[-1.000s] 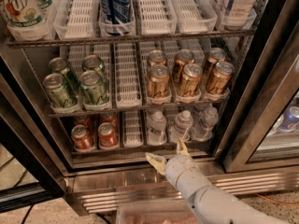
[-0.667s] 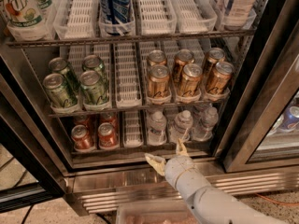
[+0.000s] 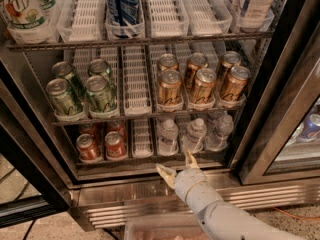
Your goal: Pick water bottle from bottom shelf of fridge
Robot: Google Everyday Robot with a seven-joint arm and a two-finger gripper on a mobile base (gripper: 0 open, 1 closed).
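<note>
The fridge (image 3: 280,109) stands open in the camera view. Its bottom shelf (image 3: 142,160) holds three small clear water bottles with white caps: left (image 3: 167,136), middle (image 3: 194,135) and right (image 3: 220,132). My gripper (image 3: 178,164) is open and empty. It sits just in front of the shelf's front edge, below the left and middle bottles, touching neither. One finger (image 3: 165,172) points left, the other finger (image 3: 190,159) points up towards the middle bottle.
Red cans (image 3: 102,145) stand at the bottom shelf's left. An empty white lane tray (image 3: 142,138) lies between them and the bottles. Green cans (image 3: 82,88) and gold cans (image 3: 202,81) fill the rack above. The ribbed steel base panel (image 3: 150,204) is below my arm.
</note>
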